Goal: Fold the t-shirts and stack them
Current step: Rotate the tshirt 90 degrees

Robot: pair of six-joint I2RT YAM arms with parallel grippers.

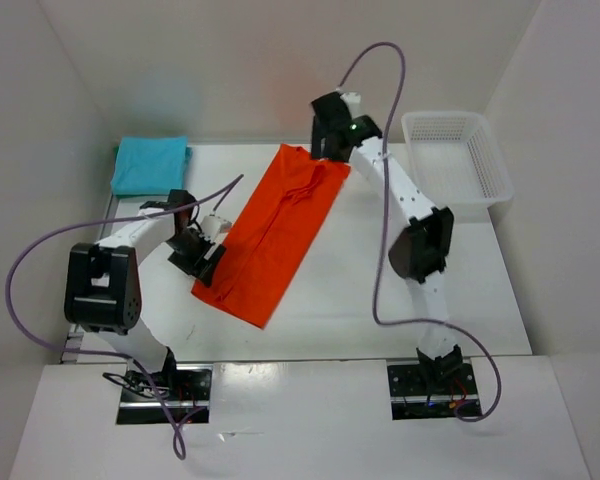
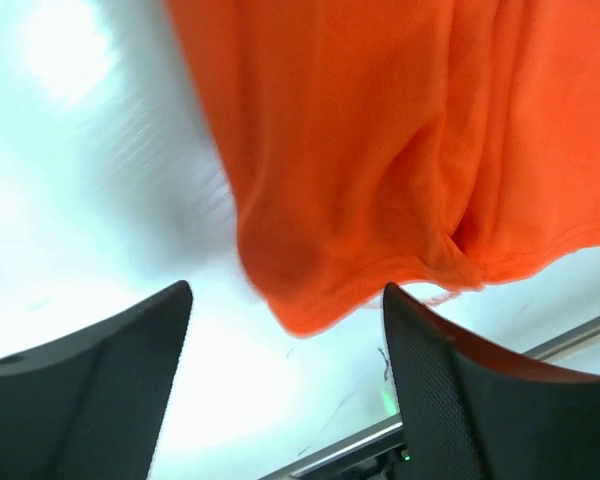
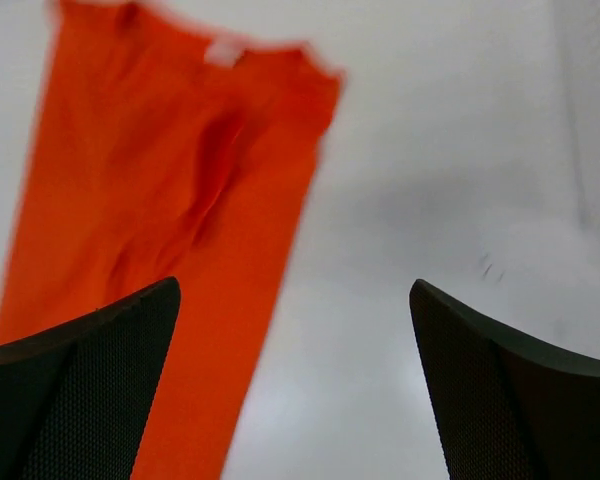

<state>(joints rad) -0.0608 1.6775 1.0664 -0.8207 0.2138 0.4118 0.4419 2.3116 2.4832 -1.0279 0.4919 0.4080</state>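
Top external view: white table (image 1: pixel 400 300) fills centre. Orange-red t-shirt (image 1: pixel 275 235), folded to a long strip, lies diagonal mid-frame, running upper right to lower left. White mesh basket (image 1: pixel 500 165) sits upper right, apart from the strip. Turquoise t-shirt (image 1: pixel 150 165), folded, at upper left of table. Left gripper (image 1: pixel 205 262) at strip's lower-left edge, fingers apart, nothing btwn. Right gripper (image 1: pixel 325 152) over strip's upper end, jaws wide, holding nothing.
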